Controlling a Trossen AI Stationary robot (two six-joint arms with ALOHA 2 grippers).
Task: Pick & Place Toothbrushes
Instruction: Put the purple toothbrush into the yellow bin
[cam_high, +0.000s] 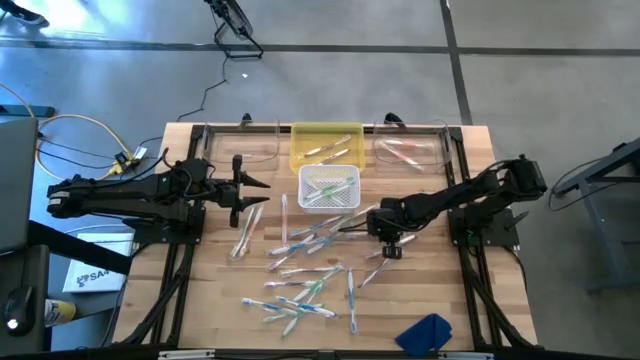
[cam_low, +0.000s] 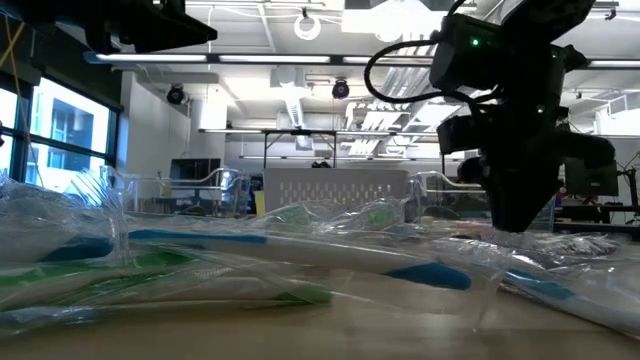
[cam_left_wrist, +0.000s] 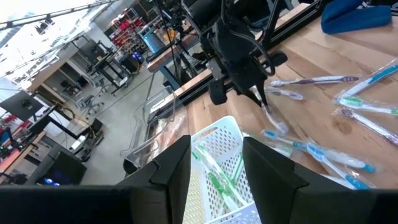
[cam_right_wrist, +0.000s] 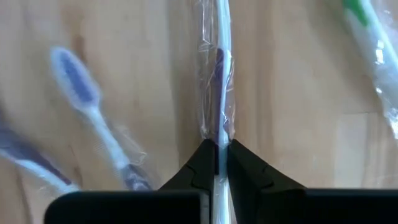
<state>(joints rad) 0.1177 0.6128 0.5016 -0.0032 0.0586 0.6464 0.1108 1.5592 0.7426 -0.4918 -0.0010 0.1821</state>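
Pinching a wrapped toothbrush (cam_right_wrist: 219, 93), the right hand (cam_right_wrist: 218, 163) is down at the surface (cam_high: 200, 300), right of centre. Its two fingers (cam_right_wrist: 200, 168) are closed on the handle, which runs straight out between them; the purple-accented part lies just beyond the fingertips, inside clear wrap. A second brush (cam_right_wrist: 93, 112) with a bluish head lies loose on the wood beside it, apart from the fingers.

High view: the right hand (cam_high: 388, 243) sits at the right edge of the scattered toothbrushes (cam_high: 300, 275), which spread over the middle and near part of the surface. White basket (cam_high: 329, 188) stands just left and far of this hand, with green-accented brushes in it. Yellow tray (cam_high: 325, 143) beyond the basket, a clear tray (cam_high: 408, 150) to its right holding pinkish brushes, another clear tray (cam_high: 240, 145) to its left. Blue cloth (cam_high: 428, 333) at the near right edge.

Left hand (cam_high: 245, 187) hovers left of the basket, fingers (cam_left_wrist: 171, 168) spread apart, nothing between them; a few brushes lie on the surface just near of it.
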